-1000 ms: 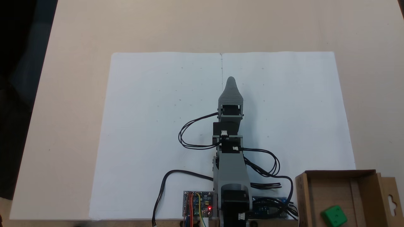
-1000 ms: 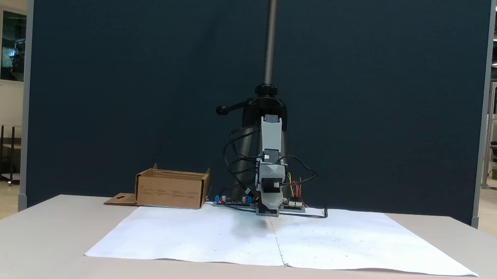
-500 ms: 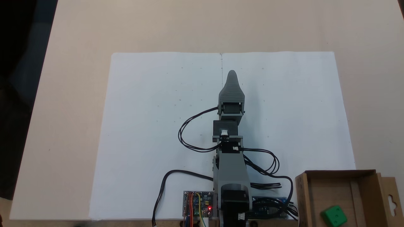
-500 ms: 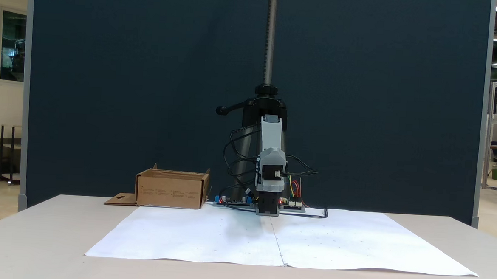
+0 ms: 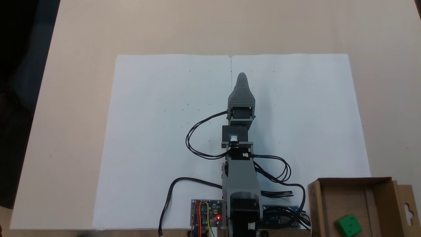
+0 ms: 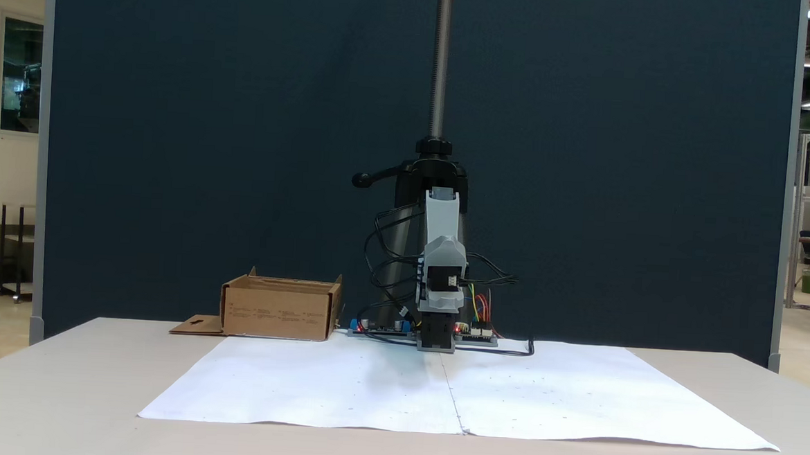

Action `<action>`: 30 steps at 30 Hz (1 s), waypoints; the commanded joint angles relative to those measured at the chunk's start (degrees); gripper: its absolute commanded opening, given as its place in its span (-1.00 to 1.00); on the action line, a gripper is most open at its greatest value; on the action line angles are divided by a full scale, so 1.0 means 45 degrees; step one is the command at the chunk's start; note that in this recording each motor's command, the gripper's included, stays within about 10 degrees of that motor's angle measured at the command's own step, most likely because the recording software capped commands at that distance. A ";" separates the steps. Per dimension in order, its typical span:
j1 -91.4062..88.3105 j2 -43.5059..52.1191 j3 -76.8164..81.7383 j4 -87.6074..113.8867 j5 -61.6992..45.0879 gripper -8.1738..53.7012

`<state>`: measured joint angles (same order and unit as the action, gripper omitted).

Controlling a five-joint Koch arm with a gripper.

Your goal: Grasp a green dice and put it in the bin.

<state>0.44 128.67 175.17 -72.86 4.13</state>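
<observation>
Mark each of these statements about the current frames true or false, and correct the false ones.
1. The green dice lies inside the bin. True.
2. The gripper is clamped on the dice. False: it points out over the white paper, far from the dice, with nothing between or beside its tip.
3. In the top-down fixed view the bin sits at the lower right corner. True.
4. The bin stands on the white paper. False: it sits off the paper's corner, beside the arm's base.
5. A red light glows on the circuit board at the arm's base. True.
</observation>
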 commanded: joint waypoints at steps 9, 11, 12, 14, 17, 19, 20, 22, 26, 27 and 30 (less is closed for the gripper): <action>0.0176 0.1523 0.0937 -0.1602 0.0313 0.74; 0.0176 0.1523 0.0918 -0.1621 0.0293 0.74; 0.0176 0.1523 0.0918 -0.1621 0.0293 0.74; 0.0176 0.1523 0.0918 -0.1621 0.0273 0.74; 0.0156 0.1523 0.0918 -0.1621 0.0195 0.73; 0.0137 0.1504 0.0918 -0.1621 0.0098 0.73; 0.0117 0.1504 0.0918 -0.1621 0.0078 0.73; 0.0117 0.1504 0.0918 -0.1660 0.0078 0.73; 0.0117 0.1504 0.0918 -0.1680 0.0078 0.73; 0.0137 0.1504 0.0918 -0.1680 0.0078 0.73; 0.0098 0.1504 0.0918 -0.1660 0.0078 0.73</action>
<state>0.00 128.67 175.17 -72.86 4.31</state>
